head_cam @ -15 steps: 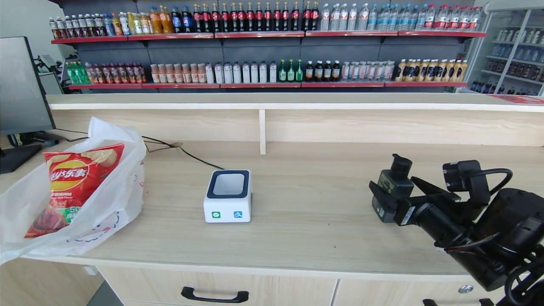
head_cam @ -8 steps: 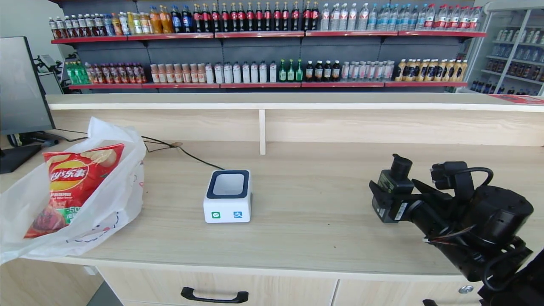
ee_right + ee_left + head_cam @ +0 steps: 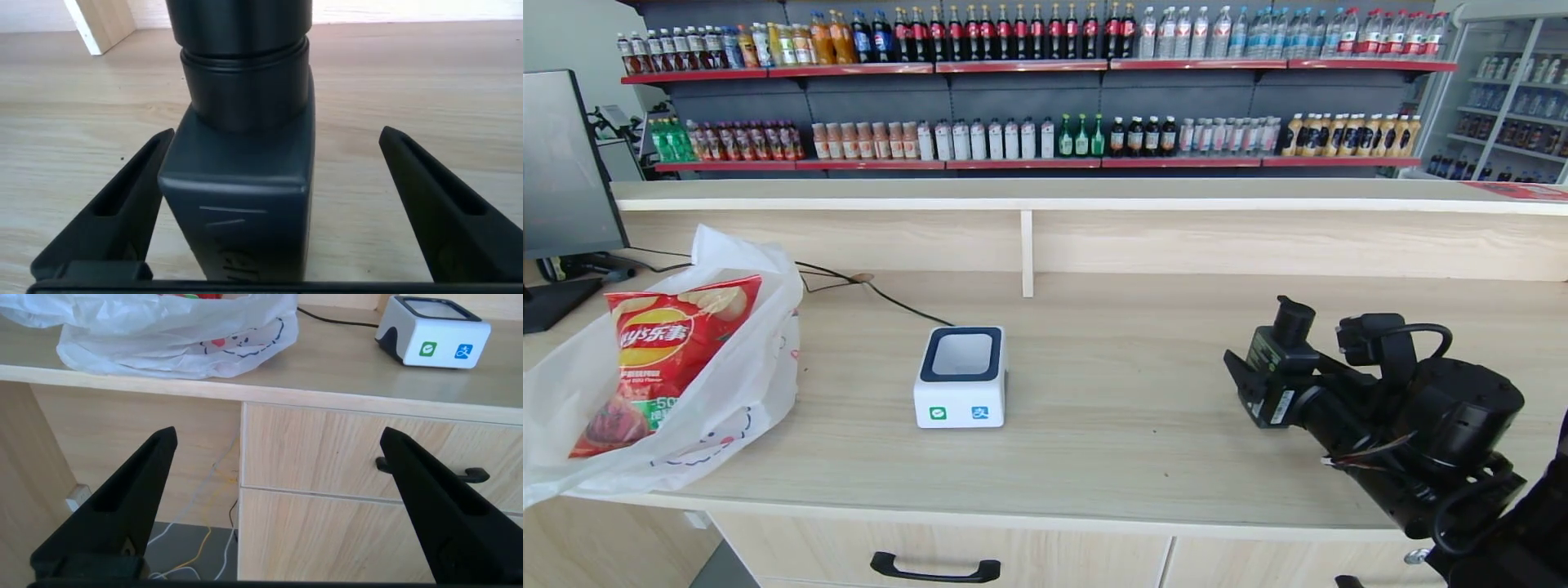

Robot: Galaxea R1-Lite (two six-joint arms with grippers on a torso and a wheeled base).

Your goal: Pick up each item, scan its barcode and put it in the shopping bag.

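Over the last second the right arm has swung in toward the robot's left, bringing its wrist closer to the dark bottle point(image 3: 1270, 380), which has not moved. That bottle (squared body, round cap) stands on the wooden counter point(image 3: 1135, 441) at the robot's right, well apart from the scanner point(image 3: 961, 376). The right gripper point(image 3: 278, 135) sits around it with its fingers spread wide: one finger lies just beside the bottle's edge, and the other has a plain gap of counter between it and the bottle, so nothing is clamped. At the counter's left end the white shopping bag point(image 3: 760, 367) lies slumped on its side with a red chip packet point(image 3: 662, 351) inside it. The scanner is between the bag and the bottle, window facing up, its cable running back toward the bag. The left gripper point(image 3: 278, 434) hangs below the counter's edge in front of the drawer fronts point(image 3: 343, 449), fingers wide apart and empty.
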